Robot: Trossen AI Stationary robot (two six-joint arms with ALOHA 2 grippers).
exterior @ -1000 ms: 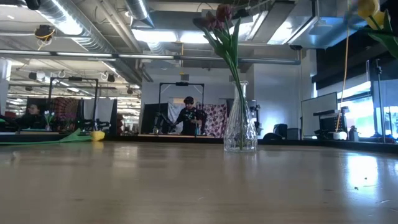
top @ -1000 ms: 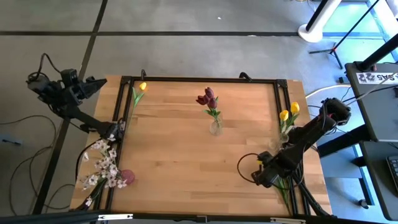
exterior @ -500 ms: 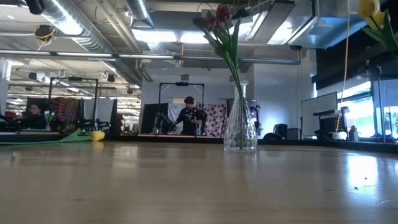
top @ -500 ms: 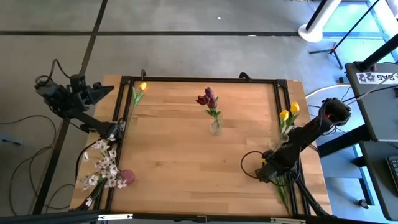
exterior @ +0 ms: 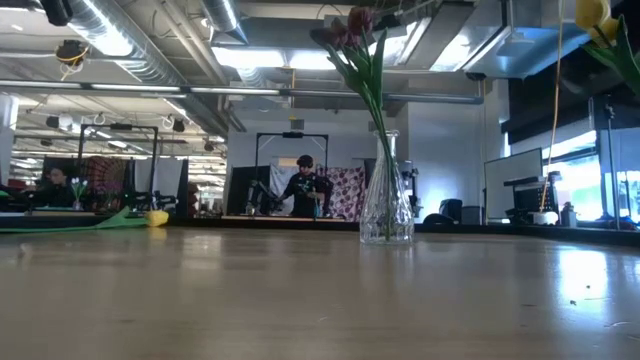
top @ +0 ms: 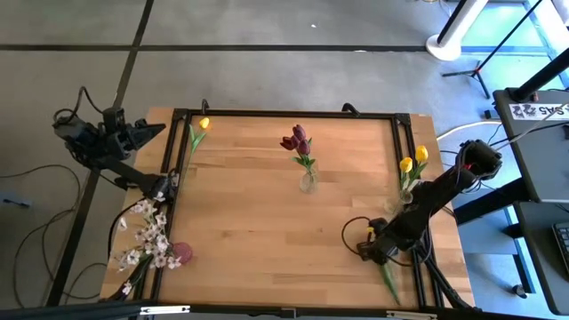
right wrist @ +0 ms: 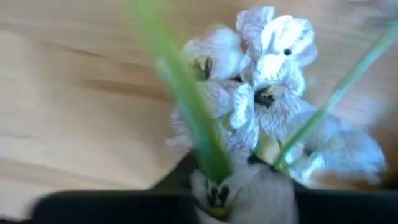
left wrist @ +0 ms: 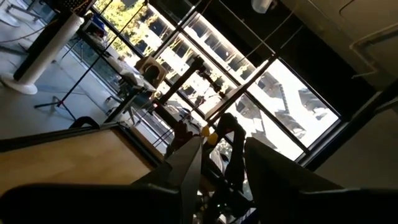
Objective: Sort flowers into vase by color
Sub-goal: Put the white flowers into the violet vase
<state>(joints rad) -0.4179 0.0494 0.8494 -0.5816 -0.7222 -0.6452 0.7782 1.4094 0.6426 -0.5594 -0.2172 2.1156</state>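
Note:
A clear vase [top: 308, 182] holding maroon tulips [top: 296, 140] stands mid-table, and also shows in the low view [exterior: 386, 190]. A second vase [top: 405, 194] at the right edge holds yellow tulips [top: 413, 159]. One yellow tulip [top: 197, 132] lies flat at the far left. White-pink sprigs [top: 147, 240] lie along the left edge. My right gripper [top: 367, 252] is low near the table's near right corner, on a white-pink sprig [right wrist: 261, 93]. My left gripper [top: 151, 132] hangs open off the far left corner, with nothing between its fingers. My right gripper has the white-pink sprig just below its blossoms [right wrist: 249, 155], but the blossoms and the gripper body hide the place of contact. The green stem [top: 388, 283] trails from the gripper toward the near edge, lying low over the table.
A pinkish round object [top: 180, 253] sits beside the sprigs at the left edge. A black frame [top: 284, 114] borders the wooden top. Bare wood lies between the middle vase and the near edge. A person [exterior: 303, 185] stands in the room far behind the table.
My right gripper has come down a little and nearly closed, and the sprig's stem behind it has swung leftward along the near right corner. My left arm has moved slightly in toward the table.

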